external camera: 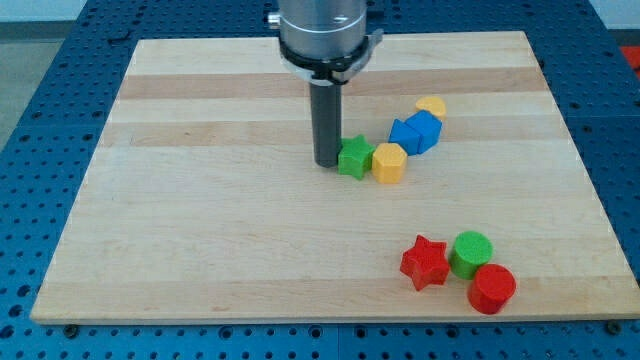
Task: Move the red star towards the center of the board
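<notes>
Red star [425, 262] is sitting near the view's bottom right of the wooden board [200, 220], touching the green cylinder [471, 252], with the red cylinder [491, 288] just beside; that puts it well apart from my tip [328, 164], down and to the view's right of it. The arm is carrying no jaws, only a rod, so nothing is being clasped. My tip is resting just left of the green star [354, 157], next to the yellow hexagon [389, 162], blue blocks [415, 133] and a yellow block [431, 106]. Star is looking light, rigid, likely plastic, and probably sliding easily but prone to spinning on its points. Judgement: pushing squarely on its lower-right side, between two points, is looking best.
</notes>
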{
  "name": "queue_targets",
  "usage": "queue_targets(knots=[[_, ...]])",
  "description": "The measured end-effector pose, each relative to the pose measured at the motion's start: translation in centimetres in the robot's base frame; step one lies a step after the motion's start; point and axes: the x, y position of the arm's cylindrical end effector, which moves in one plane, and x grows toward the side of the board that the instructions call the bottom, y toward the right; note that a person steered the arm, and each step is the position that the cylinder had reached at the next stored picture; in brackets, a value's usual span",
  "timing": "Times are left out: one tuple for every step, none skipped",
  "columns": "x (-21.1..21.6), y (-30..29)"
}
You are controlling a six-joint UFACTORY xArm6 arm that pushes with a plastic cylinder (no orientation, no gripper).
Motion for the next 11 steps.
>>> queue_targets(knots=[[0.0, -1.1], [2.3, -5.9], [6.8, -6.7], [10.9, -6.7], [10.9, -5.2], [9.8, -0.5], [8.4, 6.2], [7.5, 14.5], [9.5, 21.7], [14.6, 26.1], [18.4, 26.6]])
